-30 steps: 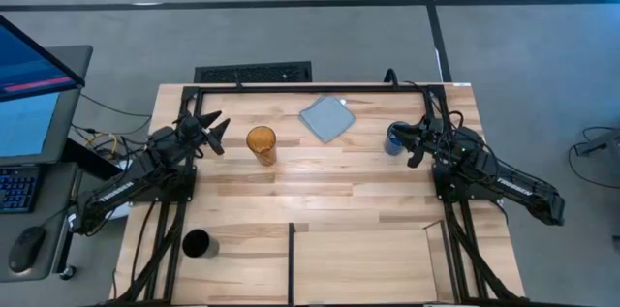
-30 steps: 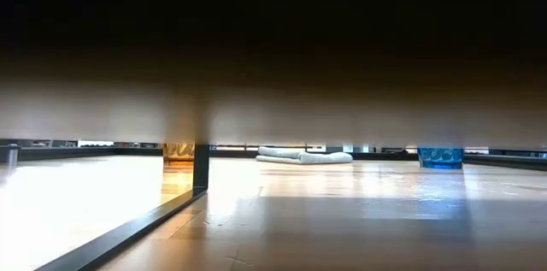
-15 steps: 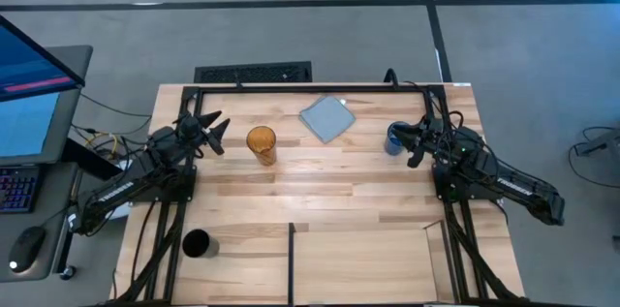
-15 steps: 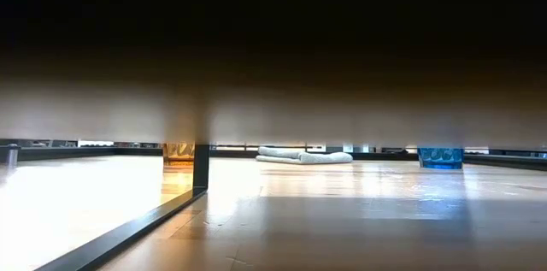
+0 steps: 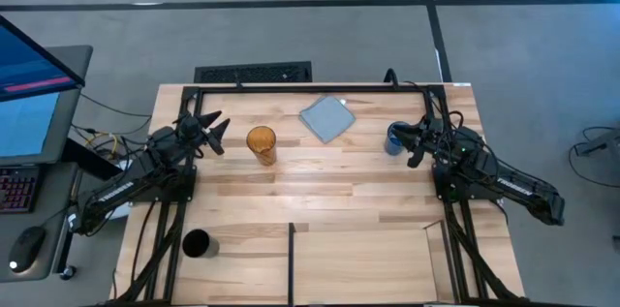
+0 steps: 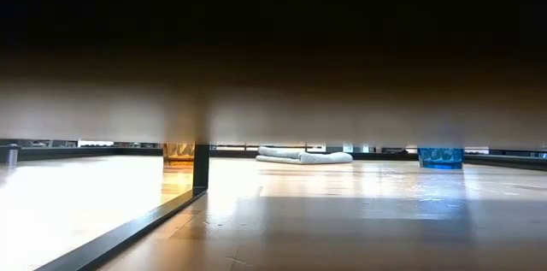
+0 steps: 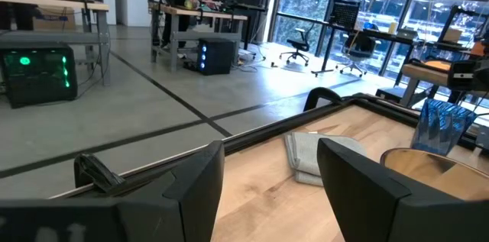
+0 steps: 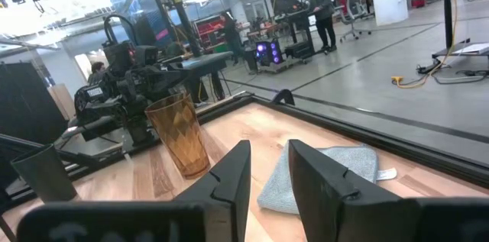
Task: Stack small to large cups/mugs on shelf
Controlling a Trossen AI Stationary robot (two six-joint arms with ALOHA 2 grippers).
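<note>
Counting three cups—amber tumbler [image 5: 261, 143], blue cup [image 5: 393, 138] at three o'clock, black cup [image 5: 196, 243] at seven—plus one cloth [image 5: 326, 118]; left gripper [image 5: 215, 132] spread empty, right gripper [image 5: 418, 142] half-parted beside blue, grasping nothing.

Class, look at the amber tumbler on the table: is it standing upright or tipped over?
Upright. The amber tumbler stands on its base, rim upward, in the right wrist view.
</note>
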